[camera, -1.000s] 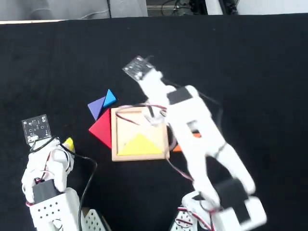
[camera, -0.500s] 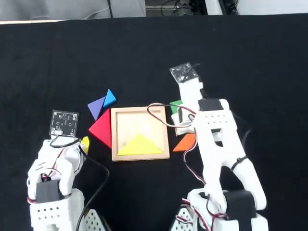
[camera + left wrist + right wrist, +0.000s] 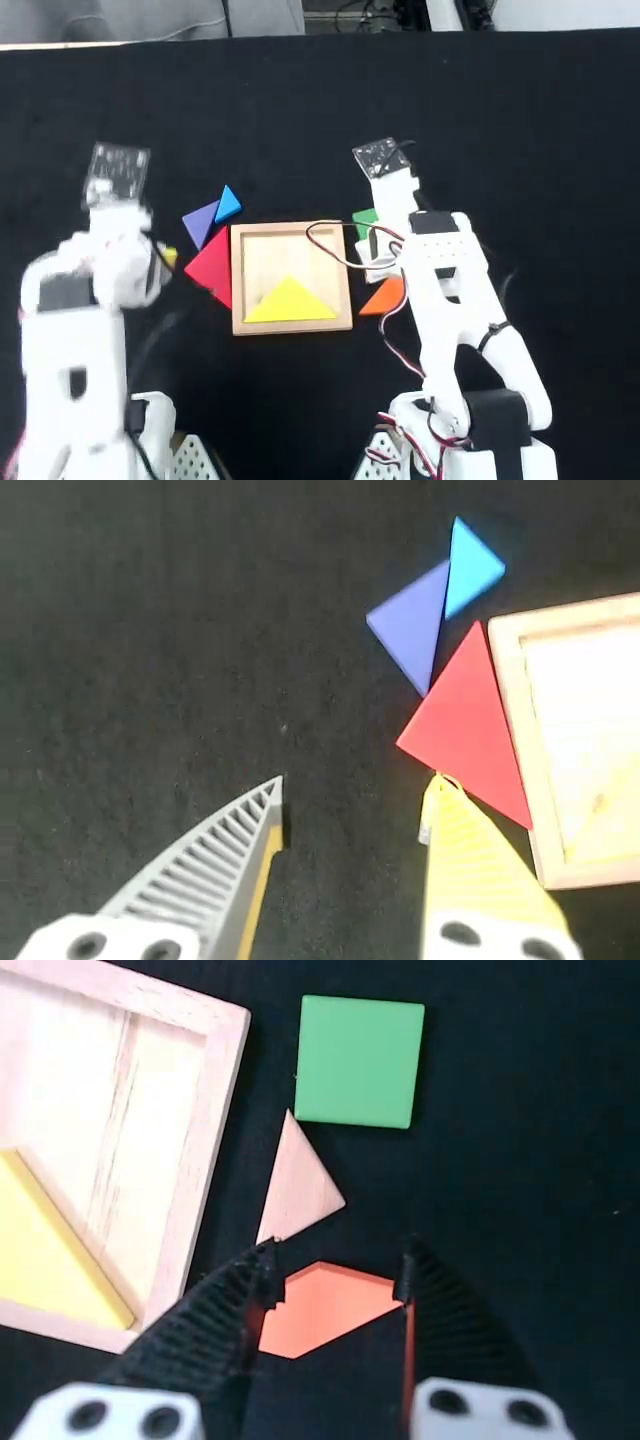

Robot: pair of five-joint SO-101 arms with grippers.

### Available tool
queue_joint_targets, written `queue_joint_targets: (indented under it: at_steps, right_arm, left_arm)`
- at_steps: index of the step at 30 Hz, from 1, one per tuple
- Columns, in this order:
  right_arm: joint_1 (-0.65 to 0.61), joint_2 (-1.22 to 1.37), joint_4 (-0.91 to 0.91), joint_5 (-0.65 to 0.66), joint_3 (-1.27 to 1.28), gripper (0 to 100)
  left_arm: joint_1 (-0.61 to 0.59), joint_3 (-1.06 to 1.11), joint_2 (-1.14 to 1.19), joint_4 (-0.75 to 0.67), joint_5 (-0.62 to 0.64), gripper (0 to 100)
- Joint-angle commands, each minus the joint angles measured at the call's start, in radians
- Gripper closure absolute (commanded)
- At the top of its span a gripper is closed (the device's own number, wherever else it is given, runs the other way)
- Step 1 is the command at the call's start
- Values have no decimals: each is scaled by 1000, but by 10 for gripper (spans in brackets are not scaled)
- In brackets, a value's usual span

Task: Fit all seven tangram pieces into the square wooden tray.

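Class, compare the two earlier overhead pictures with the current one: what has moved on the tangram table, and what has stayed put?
The right gripper swung from over the wooden tray to its right side, above the orange piece, then held there. The left gripper rose and advanced up to the red triangle. Both are open; nothing was grasped. The yellow triangle in the tray and the pieces around it stayed put.

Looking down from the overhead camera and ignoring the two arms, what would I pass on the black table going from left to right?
purple triangle → blue triangle → square wooden tray, with a yellow triangle lying in it → green square
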Motion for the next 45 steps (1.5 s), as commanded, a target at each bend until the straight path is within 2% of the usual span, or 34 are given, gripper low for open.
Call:
queue_joint_targets:
  at_steps: [1,5,9,13,18,21,29,34,38,45]
  right_arm:
    - [-2,-4,-32,-9,2,808]
    - [0,-8,-89,-9,42,809]
    - [2,-8,-98,-9,47,809]
    - [31,-10,-91,-11,41,809]
    - [97,-10,-94,-66,36,809]
    - [97,-10,-97,-64,39,809]
    - [97,-10,-97,-64,42,809]
    - [97,-10,-97,-64,45,809]
    - [97,-10,-97,-64,45,809]
    - [97,-8,-97,-64,45,809]
  left_arm:
    - [15,-278,393,12,49,768]
    - [36,-358,503,28,89,744]
    - [156,-317,468,100,100,677]
    - [246,-189,428,8,172,676]
    - [160,-27,423,-226,242,671]
    - [122,19,423,-307,256,670]
    - [117,13,466,-322,255,670]
    - [127,-48,631,-322,267,670]
    - [124,-128,741,-321,322,670]
    - [176,-143,758,-321,331,670]
